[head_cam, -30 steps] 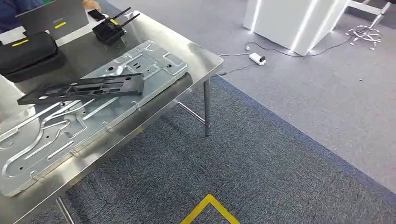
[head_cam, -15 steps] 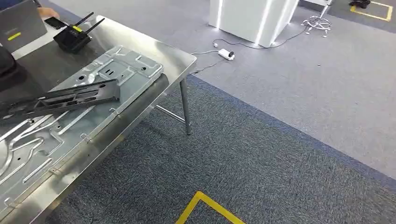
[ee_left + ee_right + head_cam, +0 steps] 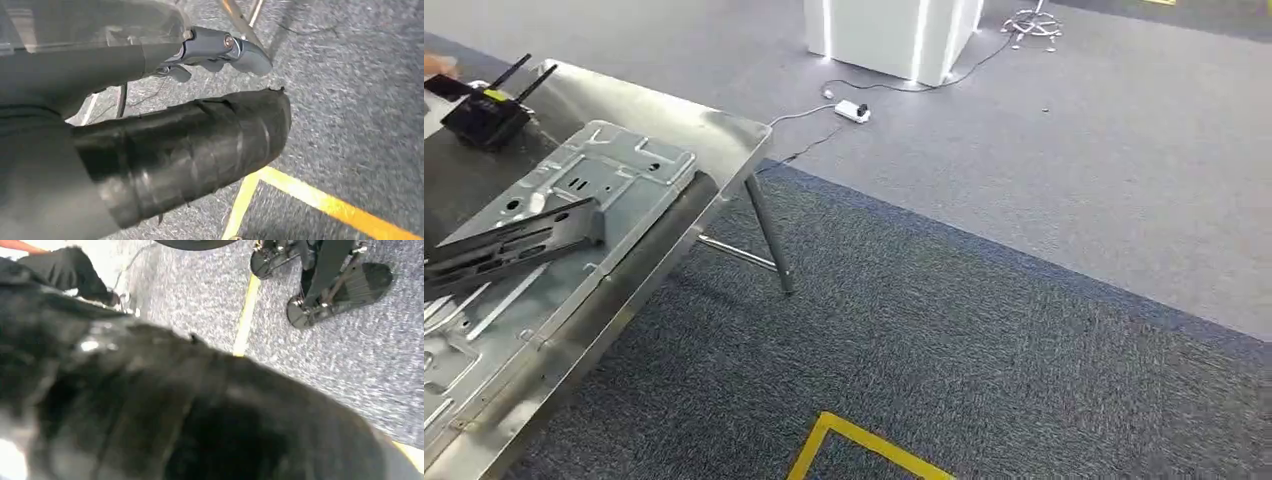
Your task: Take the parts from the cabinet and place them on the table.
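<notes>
Your left robot hand hangs low over the carpet in its wrist view: a thick dark thumb wrapped in tape lies across the frame, with a grey finger stretched out above it. Nothing sits in its grasp — the fingers are apart. Your right robot hand is a dark blur right against its own camera, and you cannot tell from it whether the fingers are spread or closed.

From the head view you look down on the corner of a steel desk at the left, standing on slim metal legs over dark blue-grey carpet. A paler grey floor begins farther out, and a yellow tape line marks a corner on the carpet close to you. At the far side stands a white lit pillar, with a white power strip and its cable on the floor near it. A small black router with two antennas sits at the desk's far side.

The parts are on the desk — a large stamped sheet-metal panel, silvery with ribs and cut-outs, lies flat along the near edge, and a long black part rests on top of it.
</notes>
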You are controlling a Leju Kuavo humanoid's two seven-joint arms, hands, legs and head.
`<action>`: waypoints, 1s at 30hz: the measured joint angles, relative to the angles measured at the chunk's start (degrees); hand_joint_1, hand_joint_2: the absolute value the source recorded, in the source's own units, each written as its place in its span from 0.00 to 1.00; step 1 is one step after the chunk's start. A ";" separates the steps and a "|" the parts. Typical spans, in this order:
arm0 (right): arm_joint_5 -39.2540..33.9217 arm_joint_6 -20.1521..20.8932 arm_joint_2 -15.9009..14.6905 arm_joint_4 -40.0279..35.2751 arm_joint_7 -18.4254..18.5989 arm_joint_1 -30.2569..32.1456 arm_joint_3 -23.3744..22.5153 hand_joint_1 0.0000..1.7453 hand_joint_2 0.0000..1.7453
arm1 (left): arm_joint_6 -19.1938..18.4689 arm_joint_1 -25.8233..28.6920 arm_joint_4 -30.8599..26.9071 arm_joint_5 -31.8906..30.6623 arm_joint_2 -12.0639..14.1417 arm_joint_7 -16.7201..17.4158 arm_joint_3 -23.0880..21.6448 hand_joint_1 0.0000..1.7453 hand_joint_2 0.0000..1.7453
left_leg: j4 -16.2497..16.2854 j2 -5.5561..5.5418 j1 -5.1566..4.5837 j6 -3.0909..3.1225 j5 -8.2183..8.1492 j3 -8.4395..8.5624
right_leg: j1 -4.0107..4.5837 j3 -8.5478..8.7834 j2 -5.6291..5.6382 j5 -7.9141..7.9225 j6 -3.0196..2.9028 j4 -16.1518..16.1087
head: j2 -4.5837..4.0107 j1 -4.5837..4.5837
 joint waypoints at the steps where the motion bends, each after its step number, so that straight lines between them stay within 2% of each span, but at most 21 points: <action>1: 0.00 0.00 0.00 0.02 0.00 0.00 0.00 0.00 0.00 | 0.00 0.01 0.00 0.02 0.00 0.00 0.00 0.00 0.00 | -4.15 -0.14 0.00 0.20 2.92 1.70 | 0.01 0.11 0.90 0.00 0.01 0.05 | 0.00 0.00; 2: 0.00 0.00 0.02 0.02 0.00 -0.04 0.00 0.00 0.00 | 0.00 0.01 0.00 0.02 0.02 0.00 0.00 0.00 0.00 | -10.18 -1.03 0.01 0.45 6.25 4.24 | 0.01 0.23 1.80 -0.02 0.04 0.15 | 0.00 -0.02; 3: 0.00 0.00 0.04 0.05 0.00 -0.03 0.04 0.00 0.00 | 0.02 0.06 0.00 0.00 0.02 0.00 0.00 0.00 0.00 | -14.99 -3.24 0.03 0.75 8.31 6.14 | -0.09 0.14 2.44 -0.04 0.09 0.21 | 0.00 0.00; 4: 0.00 0.02 0.11 0.09 0.00 -0.20 0.07 0.00 0.00 | 0.00 0.18 0.00 0.02 0.15 0.02 0.02 0.00 0.00 | -16.66 -5.38 0.12 0.96 7.60 6.51 | 0.27 -0.17 2.87 -0.11 0.44 0.63 | 0.00 0.04; 7: 0.18 0.02 0.11 0.09 0.31 0.11 0.09 0.00 0.00 | 0.00 -0.20 0.00 -0.02 0.15 0.09 0.00 0.00 0.00 | -16.65 -3.79 -0.36 1.34 7.86 6.41 | -0.37 -0.65 4.66 0.48 1.68 0.21 | 0.00 0.02; 8: 0.26 0.02 0.11 0.11 0.55 0.33 0.09 0.00 0.00 | 0.00 -0.23 0.00 -0.04 0.13 0.22 0.02 0.00 0.00 | -17.25 -3.07 -0.04 1.91 8.32 6.79 | -0.14 -0.82 5.35 0.67 2.21 0.13 | 0.00 0.04; 9: 0.37 0.04 0.11 0.11 0.66 0.34 0.09 0.00 0.00 | 0.00 -0.19 0.00 -0.06 0.13 0.37 0.02 0.00 0.00 | -17.78 -1.94 0.16 2.40 8.70 7.00 | -0.30 -1.00 3.53 -0.02 2.11 1.11 | 0.00 0.04; 10: 0.37 0.04 0.11 0.11 0.76 0.29 0.09 0.00 0.00 | 0.00 -0.08 0.00 -0.11 0.13 0.39 0.02 0.00 0.00 | -18.02 -1.48 0.10 2.87 8.90 6.99 | 0.03 -2.09 0.46 -1.88 2.19 3.29 | 0.00 0.28; 11: 0.37 0.07 0.11 0.11 0.83 0.21 0.11 0.00 0.00 | -0.02 0.03 0.00 -0.13 0.11 0.39 0.02 0.00 0.00 | -18.01 -0.75 -0.04 2.98 8.92 6.89 | 0.05 -3.95 -1.13 -4.24 2.43 7.14 | 0.00 0.28; 13: 0.42 0.31 0.11 0.11 0.85 0.13 0.11 0.00 0.00 | -0.02 0.29 0.00 -0.15 0.11 0.37 0.04 0.00 0.00 | -17.91 0.97 -0.26 3.08 8.79 6.76 | -0.17 -8.23 -2.20 -8.13 2.78 16.17 | 0.00 0.26; 14: 0.46 0.57 0.11 0.11 0.85 0.14 0.13 0.00 0.00 | -0.04 0.31 0.00 -0.15 0.13 0.33 0.04 0.00 0.00 | -17.86 1.81 -0.29 3.08 8.72 6.74 | -0.30 -9.03 -2.29 -8.15 2.91 17.99 | 0.00 0.26; 15: 0.52 0.81 0.09 0.11 0.85 0.18 0.13 0.00 0.00 | -0.07 0.28 0.00 -0.11 0.13 0.17 0.04 0.00 0.00 | -17.83 2.48 -0.31 3.04 8.61 6.78 | -0.39 -8.37 -2.46 -7.02 2.97 16.94 | 0.00 0.26; 17: 0.68 0.94 0.05 0.11 0.85 0.23 0.15 0.00 0.00 | -0.09 0.14 0.00 -0.09 0.09 -0.13 0.04 0.00 0.00 | -17.74 3.66 -0.30 2.81 8.28 7.09 | -0.36 -3.51 -3.41 -2.56 2.78 8.29 | 0.00 0.28; 18: 0.83 0.94 -0.02 0.11 0.85 0.18 0.15 0.00 0.00 | -0.09 0.12 0.00 -0.09 0.02 -0.24 0.04 0.00 0.00 | -17.71 4.25 -0.32 2.54 8.09 7.41 | -0.21 -0.25 -5.19 -0.55 2.41 2.64 | 0.00 0.28; 19: 1.03 0.96 -0.04 0.11 0.87 -0.01 0.18 0.00 0.00 | -0.09 0.18 0.00 -0.09 -0.02 -0.31 0.04 0.00 0.00 | -17.66 4.70 -0.61 2.17 7.85 7.54 | 0.48 0.97 -8.05 -1.23 1.86 0.01 | 0.00 0.26; 23: 1.55 0.98 -0.20 0.13 1.14 -0.06 0.20 0.00 0.00 | -0.09 -0.31 0.00 -0.09 -0.07 -0.44 0.07 0.00 0.00 | -17.87 6.59 -0.77 1.13 7.57 8.25 | 0.81 0.57 -5.36 -0.70 0.90 -0.29 | 0.00 0.22; 24: 1.66 1.05 -0.17 0.13 1.16 -0.12 0.20 0.00 0.00 | -0.09 -0.40 0.00 -0.09 -0.04 -0.48 0.07 0.00 0.00 | -17.47 5.35 -0.40 0.63 6.95 7.96 | 0.06 0.97 -4.68 -0.25 0.40 -0.83 | 0.00 0.20; 25: 1.81 1.11 -0.17 0.13 1.16 -0.24 0.22 0.00 0.00 | -0.09 -0.43 0.00 -0.07 -0.04 -0.63 0.11 0.00 0.00 | -15.64 2.38 -0.30 0.47 5.53 7.44 | 0.07 0.95 -4.14 -0.15 0.15 -0.99 | 0.00 0.22; 26: 1.99 1.20 -0.22 0.13 1.16 -0.34 0.22 0.00 0.00 | -0.09 -0.37 0.00 0.02 -0.04 -0.70 0.18 0.00 0.00 | -11.79 0.87 -0.18 0.37 3.03 5.73 | 0.08 0.85 -3.62 -0.11 -0.04 -0.99 | 0.00 0.15; 28: 2.47 1.86 -0.22 0.13 1.27 -0.45 0.26 0.00 0.00 | -0.02 -0.25 0.00 0.07 -0.04 -0.76 0.31 0.00 0.00 | -2.29 0.10 -0.09 0.11 -1.23 1.33 | 0.22 0.73 -2.28 -0.09 -0.27 -0.94 | 0.00 0.15; 30: 2.60 2.12 -0.24 0.15 1.44 -0.42 0.28 0.00 0.00 | 0.09 -0.20 0.00 0.07 -0.11 -0.76 0.33 0.00 0.00 | 0.80 0.05 -0.09 0.05 -0.64 -0.45 | 0.24 0.70 -0.64 -0.09 -0.27 -0.69 | 0.00 0.15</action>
